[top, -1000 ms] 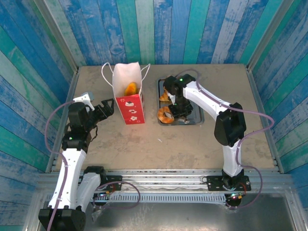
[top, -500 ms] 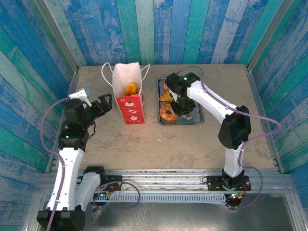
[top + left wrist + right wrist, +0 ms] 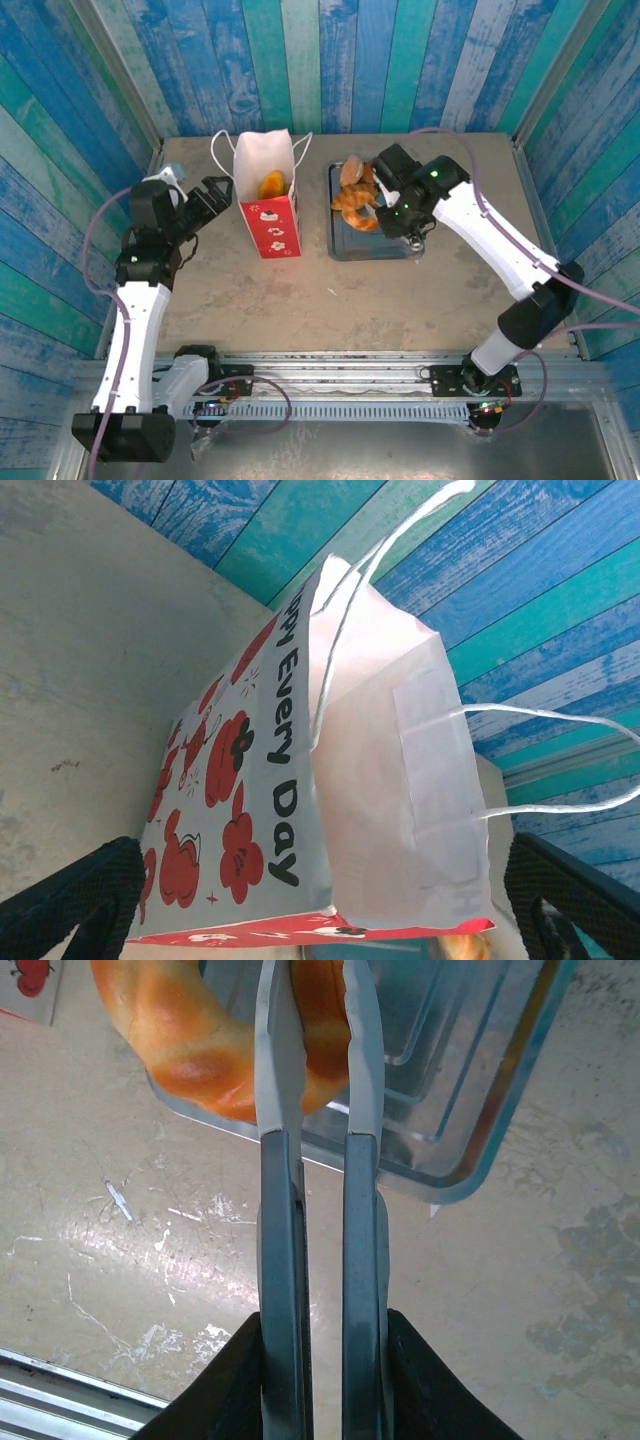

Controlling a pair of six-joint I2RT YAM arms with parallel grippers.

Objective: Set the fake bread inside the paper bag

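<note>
The paper bag stands upright at the back left, with a golden bread inside it. My left gripper is open just left of it. In the left wrist view the bag fills the space between the wide-apart fingers. My right gripper is shut on metal tongs. The tongs pinch a ring donut, held above the tray. From above, the donut hangs over the tray's left half, with another bread behind it.
The grey metal tray lies right of the bag. Blue plank walls close in the table on three sides. Bare tabletop spreads in front of the bag and the tray.
The right arm has swung out to the right and lifted the donut in the tongs off the tray. The left gripper has moved up toward the bag's left side.
</note>
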